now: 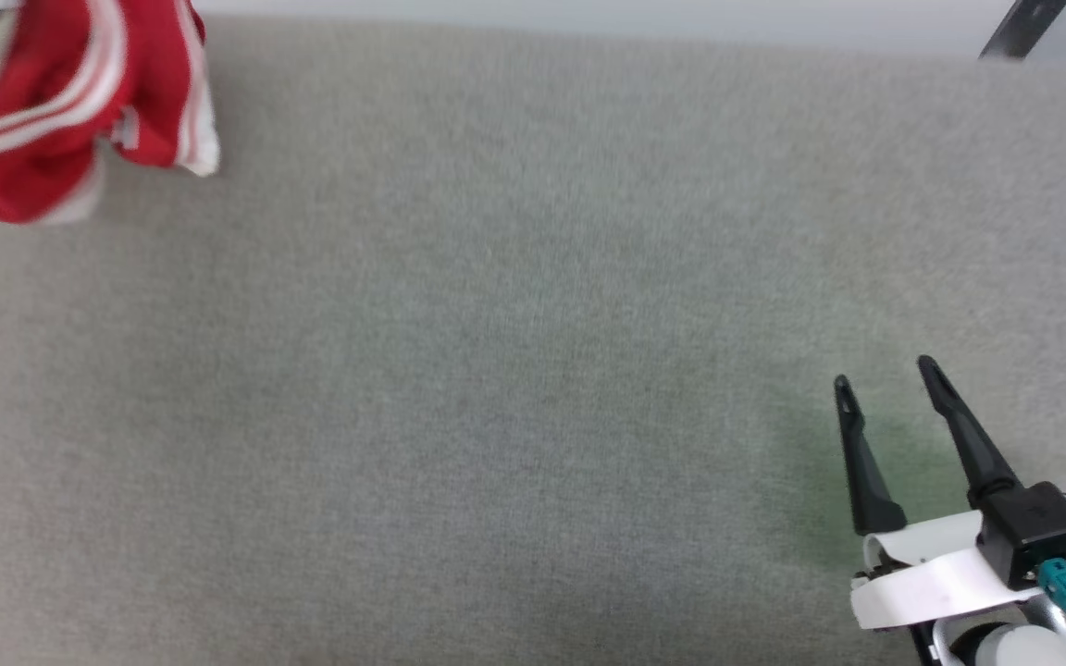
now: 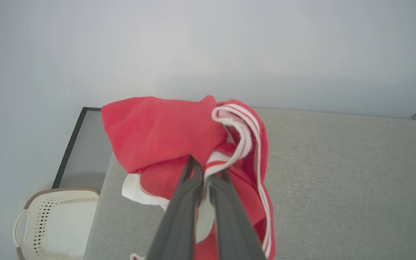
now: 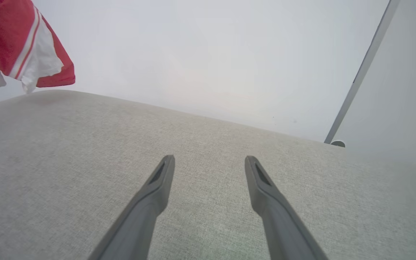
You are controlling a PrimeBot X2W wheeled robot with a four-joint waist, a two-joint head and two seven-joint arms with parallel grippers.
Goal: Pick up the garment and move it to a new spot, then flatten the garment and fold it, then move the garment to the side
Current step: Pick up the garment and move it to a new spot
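The right gripper (image 1: 885, 372) is hovering over the tabletop's (image 1: 496, 370) near right part, its fingers spread wide and holding nothing. Over the tabletop's far left corner, the left gripper (image 2: 208, 172) is pinching the bunched jersey (image 2: 157, 130) tight, with the cloth hanging. A basket (image 2: 56, 224) is sitting off that corner.

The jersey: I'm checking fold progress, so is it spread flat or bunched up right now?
Bunched up, not spread: the red jersey hangs crumpled, folds overlapping, pinched in the shut left gripper.
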